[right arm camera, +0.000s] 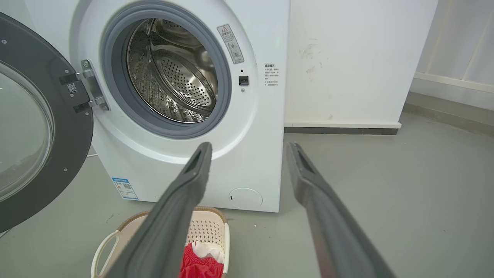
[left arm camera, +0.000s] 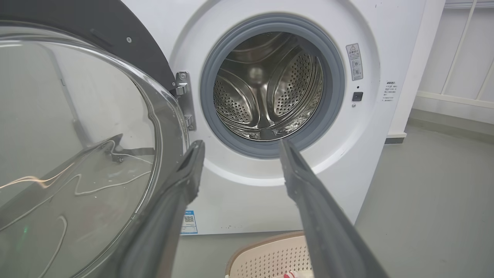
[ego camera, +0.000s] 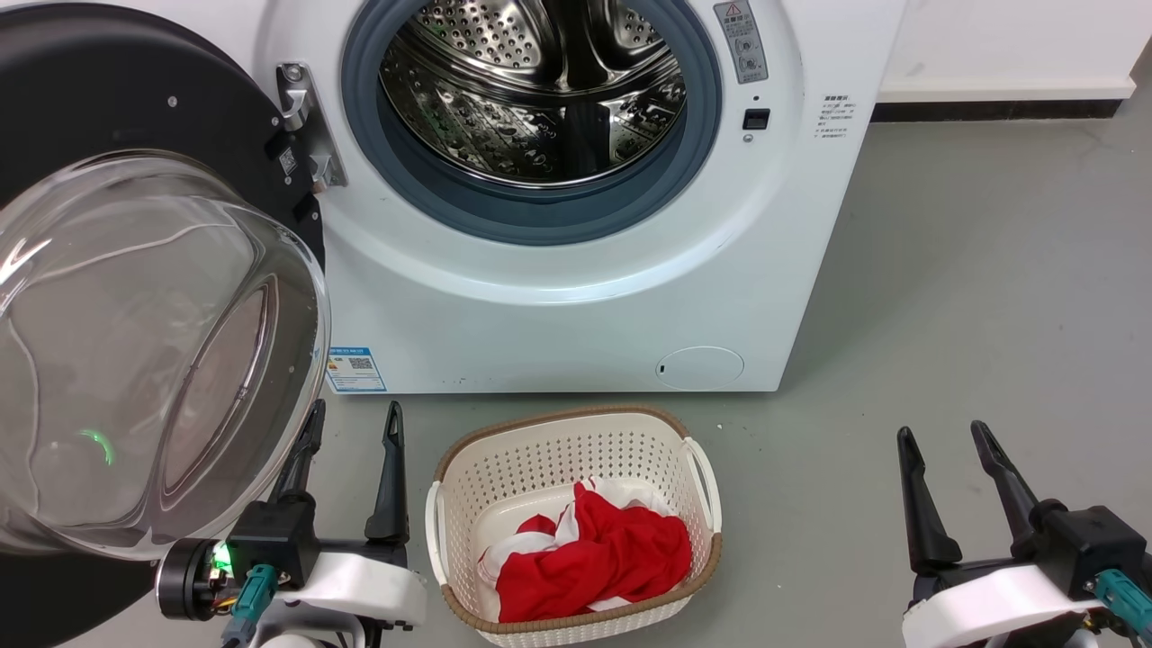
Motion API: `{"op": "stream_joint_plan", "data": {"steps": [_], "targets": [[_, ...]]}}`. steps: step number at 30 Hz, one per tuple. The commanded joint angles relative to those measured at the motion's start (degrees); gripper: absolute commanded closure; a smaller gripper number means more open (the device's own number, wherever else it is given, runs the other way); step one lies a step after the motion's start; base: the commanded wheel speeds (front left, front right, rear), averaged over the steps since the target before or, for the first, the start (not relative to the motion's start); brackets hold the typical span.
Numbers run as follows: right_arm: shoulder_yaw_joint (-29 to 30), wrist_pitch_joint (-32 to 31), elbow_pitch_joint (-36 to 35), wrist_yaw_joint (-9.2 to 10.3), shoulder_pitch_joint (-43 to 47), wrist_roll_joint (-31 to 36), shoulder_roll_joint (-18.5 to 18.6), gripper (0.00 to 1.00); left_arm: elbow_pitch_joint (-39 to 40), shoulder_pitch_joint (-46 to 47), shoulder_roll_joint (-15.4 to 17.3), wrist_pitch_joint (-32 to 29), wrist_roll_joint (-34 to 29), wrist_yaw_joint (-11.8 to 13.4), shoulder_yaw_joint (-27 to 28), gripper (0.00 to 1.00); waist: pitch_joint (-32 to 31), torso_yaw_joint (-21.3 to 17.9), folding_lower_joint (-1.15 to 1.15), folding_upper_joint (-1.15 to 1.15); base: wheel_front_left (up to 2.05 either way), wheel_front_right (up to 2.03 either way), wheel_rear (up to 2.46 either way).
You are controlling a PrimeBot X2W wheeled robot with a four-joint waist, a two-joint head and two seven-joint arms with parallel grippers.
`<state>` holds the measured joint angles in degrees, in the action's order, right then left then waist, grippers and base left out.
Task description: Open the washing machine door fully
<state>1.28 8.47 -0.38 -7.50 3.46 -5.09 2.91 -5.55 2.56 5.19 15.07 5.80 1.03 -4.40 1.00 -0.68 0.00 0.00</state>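
The washing machine door [ego camera: 153, 297] stood swung out at nine o'clock of the steel drum [ego camera: 531, 90], hung on its hinge [ego camera: 301, 126] from the washing machine [ego camera: 558, 306], glass bowl bulging toward the robot. The left gripper [ego camera: 354, 423], fingers spread and holding nothing, sat at the bowl's five o'clock, its outer finger just beside the glass. The right gripper [ego camera: 942, 441], likewise spread and empty, hung well apart at three o'clock of the laundry basket [ego camera: 576, 418]. To my eye, any swing left wanted a gentle push on the black rim toward nine o'clock, not on the slippery bowl.
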Motion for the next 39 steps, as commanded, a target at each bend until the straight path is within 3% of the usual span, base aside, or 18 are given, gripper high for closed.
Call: {"op": "stream_joint_plan", "data": {"steps": [1, 22, 23, 25, 26, 39], "targets": [[-0.2, -0.1, -0.2, 0.02, 0.0, -0.1, -0.1, 0.00, -0.1, -0.3, 0.1, 0.1, -0.2, 0.1, 0.3, 0.00, 0.1, 0.0, 0.00, 0.00, 0.00, 0.00, 0.00], [-0.9, 0.4, 0.7, 0.03, -1.0, -1.2, -0.1, 0.00, -0.8, -0.3, -0.8, 0.1, -0.9, -0.5, 0.9, 0.00, 0.2, 0.0, 0.00, 0.00, 0.00, 0.00, 0.00], [-0.8, 0.1, 0.6, 0.00, -0.2, -0.8, 0.0, 1.00, -0.8, 0.0, -0.6, 0.0, -0.5, -0.6, 0.9, 1.00, 0.2, 0.0, 0.00, 0.00, 0.00, 0.00, 0.00], [-0.8, 0.0, 1.7, -0.01, 0.4, -0.7, 0.0, 1.00, -2.0, -0.5, -0.6, 0.0, -0.5, -0.5, 0.9, 1.00, 0.2, 0.0, 0.00, 0.00, 0.00, 0.00, 0.00], [-1.0, -0.1, 1.8, -0.01, 0.3, -4.4, 0.0, 1.00, -2.8, 0.2, -0.7, -1.3, 2.9, -0.9, 1.8, 1.00, 0.2, 0.1, 0.00, 0.00, 0.00, 0.00, 0.00], [-0.9, -2.0, 4.2, -0.01, -1.8, -20.1, 1.0, 1.00, -3.5, 0.7, -1.0, -4.7, 17.7, -2.2, 3.2, 1.00, 0.1, 0.1, 0.00, 0.00, 0.00, 0.00, 0.00]]}}
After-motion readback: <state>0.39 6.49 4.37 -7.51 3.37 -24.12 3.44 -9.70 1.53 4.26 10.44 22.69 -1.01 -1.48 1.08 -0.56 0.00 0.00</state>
